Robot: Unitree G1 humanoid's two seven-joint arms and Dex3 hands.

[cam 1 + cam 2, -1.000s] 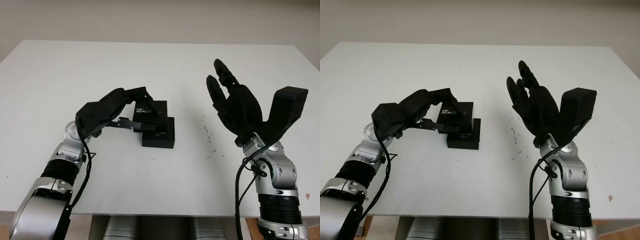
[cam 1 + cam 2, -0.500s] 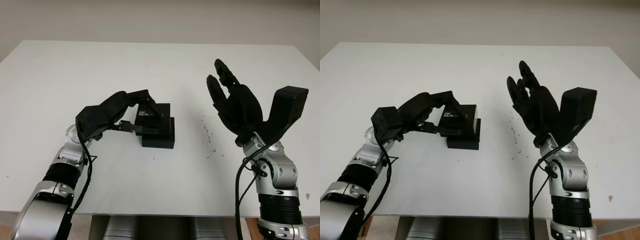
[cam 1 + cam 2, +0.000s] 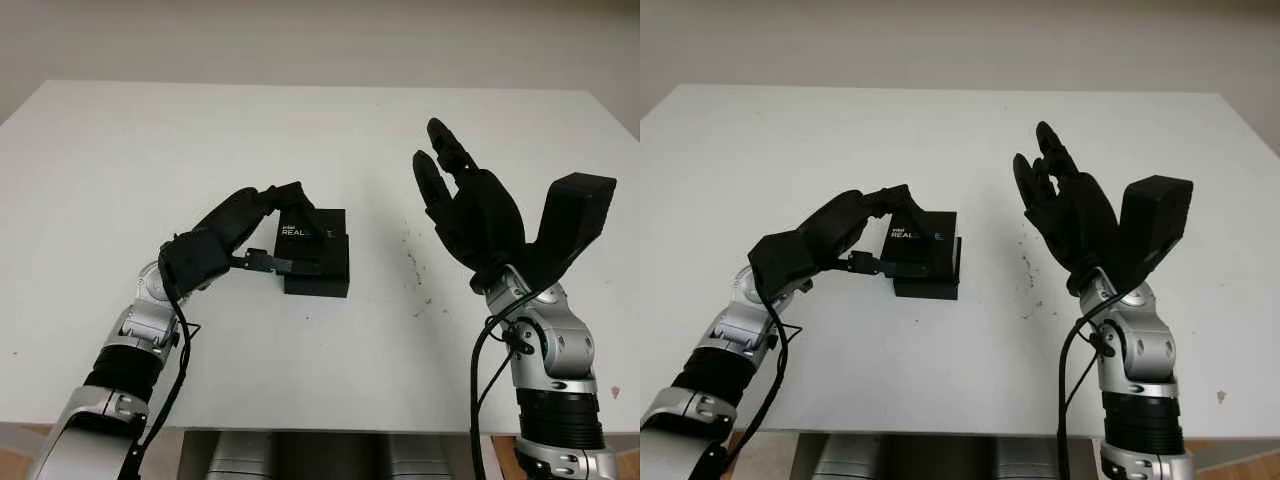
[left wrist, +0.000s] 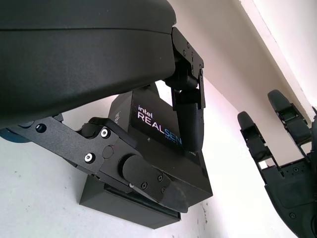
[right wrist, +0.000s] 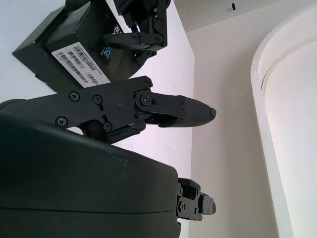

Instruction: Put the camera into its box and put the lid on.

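A black lid (image 3: 322,240) printed "intel REALSENSE" is pinched by my left hand (image 3: 305,235), fingers on its far edge and thumb on its near edge. The lid sits slightly tilted on top of the black box base (image 3: 318,281), covering most of it. In the left wrist view the lid (image 4: 163,144) lies over the base (image 4: 124,208), whose near edge still sticks out. My right hand (image 3: 465,205) is open, raised above the table to the right of the box. In the right wrist view the box (image 5: 74,54) shows a white barcode label on its side.
The white table (image 3: 300,130) carries a few dark specks (image 3: 412,268) between the box and the right hand. Its front edge runs just behind both forearms, and bare surface surrounds the box on all sides.
My left hand has moved the lid slightly to the right and towards me, further over the box base. The right hand has stayed where it was.
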